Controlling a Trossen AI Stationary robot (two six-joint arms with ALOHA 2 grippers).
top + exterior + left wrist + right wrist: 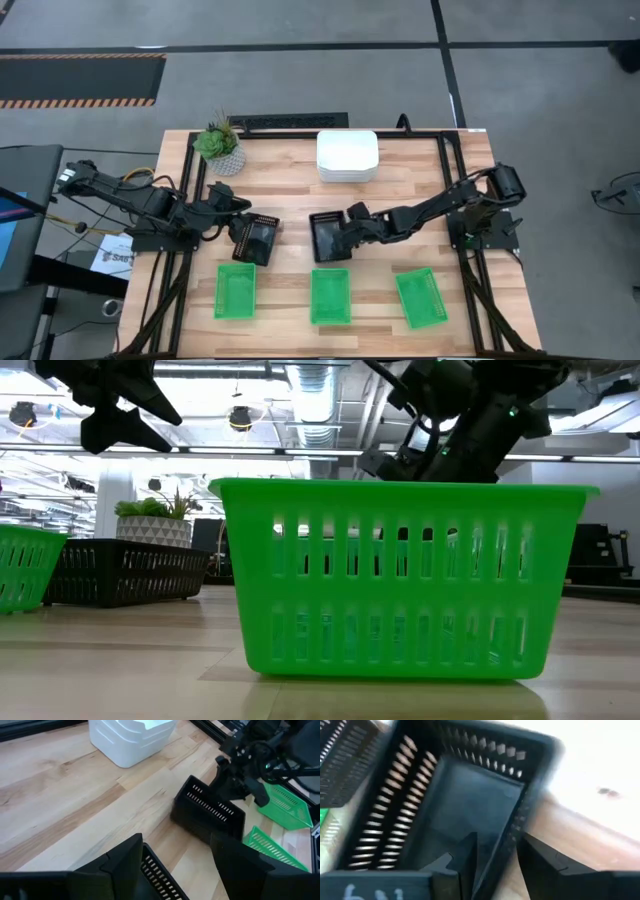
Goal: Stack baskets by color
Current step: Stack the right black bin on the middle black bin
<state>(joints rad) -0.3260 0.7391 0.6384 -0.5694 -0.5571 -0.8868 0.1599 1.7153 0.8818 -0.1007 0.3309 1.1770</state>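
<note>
Two black mesh baskets stand on their bottoms at mid-table. My left gripper (238, 226) hangs open above the left black basket (258, 238), whose rim shows between its fingers (155, 870). My right gripper (342, 232) is open, low over the right black basket (326, 236), one finger inside and one outside a side wall (512, 825). Three green baskets (235, 290), (330, 295), (420, 297) stand in a row along the near edge. A stack of white baskets (347, 155) stands at the far middle. My right gripper comes down at a slant from the table's right. One finger (465, 857) is inside the black basket and the other (545, 865) outside its wall. I cannot tell whether either finger touches the wall. The basket rests flat on the table.
A potted plant (220, 146) stands at the far left corner. A black frame (450, 135) runs round the table's edges. Bare wood lies between the white stack and the black baskets. In the low view, the middle green basket (400, 575) blocks most of the table behind it.
</note>
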